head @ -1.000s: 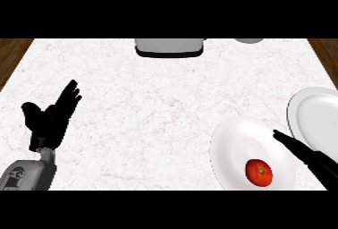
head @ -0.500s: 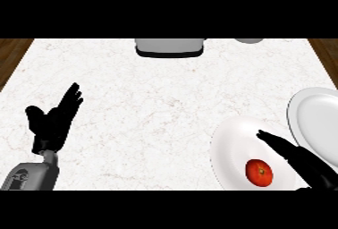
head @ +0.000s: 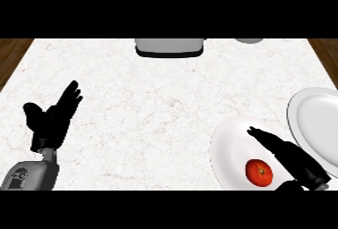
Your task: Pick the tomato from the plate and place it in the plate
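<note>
A red tomato (head: 259,172) lies on the near part of a white plate (head: 231,143) at the lower right of the counter. My right hand (head: 290,155) lies over that plate just right of the tomato, fingers straight and pointing up-left, not touching the tomato. A second white plate (head: 317,120) sits at the right edge, partly behind the first one. My left hand (head: 52,118) rests open at the left, fingers up.
A grey appliance (head: 169,47) stands at the counter's far edge in the middle. A small grey round object (head: 249,40) shows at the far right. Wooden floor (head: 13,53) lies beyond the counter's left and right sides.
My right hand has slid left over the tomato's plate, closing in on the tomato. The left hand has hardly moved.
</note>
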`<action>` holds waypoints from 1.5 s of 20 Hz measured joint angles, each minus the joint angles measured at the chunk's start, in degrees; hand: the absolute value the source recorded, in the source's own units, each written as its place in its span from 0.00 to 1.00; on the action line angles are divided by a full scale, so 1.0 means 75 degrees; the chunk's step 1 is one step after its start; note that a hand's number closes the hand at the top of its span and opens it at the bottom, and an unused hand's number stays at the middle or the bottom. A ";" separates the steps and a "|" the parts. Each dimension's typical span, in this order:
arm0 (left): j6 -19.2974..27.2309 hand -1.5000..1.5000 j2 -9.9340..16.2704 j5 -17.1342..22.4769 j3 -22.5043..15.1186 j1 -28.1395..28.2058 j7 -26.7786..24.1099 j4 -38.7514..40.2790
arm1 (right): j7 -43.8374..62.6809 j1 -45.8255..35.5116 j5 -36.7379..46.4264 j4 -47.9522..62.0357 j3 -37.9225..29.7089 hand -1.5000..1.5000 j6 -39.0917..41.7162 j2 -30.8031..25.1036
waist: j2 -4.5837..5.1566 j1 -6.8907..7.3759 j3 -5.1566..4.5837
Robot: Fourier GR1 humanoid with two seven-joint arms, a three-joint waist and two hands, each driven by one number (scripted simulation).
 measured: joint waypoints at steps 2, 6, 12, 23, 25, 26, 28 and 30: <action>-0.0004 0.50 -0.0079 -0.0116 0.0037 -0.0091 -0.0091 0.0152 | -0.0006 -0.0059 0.0217 0.0093 -0.0005 0.00 0.0024 0.0086 | 0.0001 -0.0004 0.0000; -0.0101 0.50 -0.0138 -0.0203 0.0126 -0.0103 -0.0085 0.0162 | -0.0077 -0.0148 0.0610 0.0307 0.0048 0.00 0.0110 0.0209 | 0.0001 -0.0002 -0.0002; -0.0192 0.50 -0.0157 -0.0279 0.0204 -0.0079 -0.0044 0.0086 | -0.0729 -0.0355 0.1047 0.0651 0.0299 1.00 0.0181 0.0136 | -0.0041 0.0006 -0.0069; -0.0266 0.50 -0.0257 -0.0356 0.0327 -0.0094 0.0006 0.0102 | -0.0413 -0.0284 0.1304 0.0296 0.0121 1.00 -0.0061 0.0827 | -0.0033 -0.0012 -0.0071; -0.0242 0.50 -0.0323 -0.0398 0.0265 -0.0136 -0.0004 0.0124 | 0.0452 -0.0677 0.1463 0.0529 -0.0095 1.00 -0.0301 0.1363 | -0.0016 0.0028 -0.0079; -0.0272 0.50 -0.0314 -0.0387 0.0265 -0.0131 -0.0016 0.0137 | 0.0978 -0.0877 0.1541 0.0609 -0.0230 1.00 -0.0443 0.1664 | -0.0006 0.0060 -0.0074; -0.0315 0.50 -0.0303 -0.0393 0.0229 -0.0174 0.0015 0.0128 | 0.1982 -0.1344 0.1758 0.0849 -0.0553 1.00 -0.0871 0.2192 | 0.0021 0.0126 -0.0049; -0.0361 0.50 -0.0271 -0.0363 0.0244 -0.0190 0.0026 0.0084 | 0.2866 -0.1828 0.2180 0.0959 -0.0729 1.00 -0.1412 0.2577 | 0.0022 0.0167 -0.0031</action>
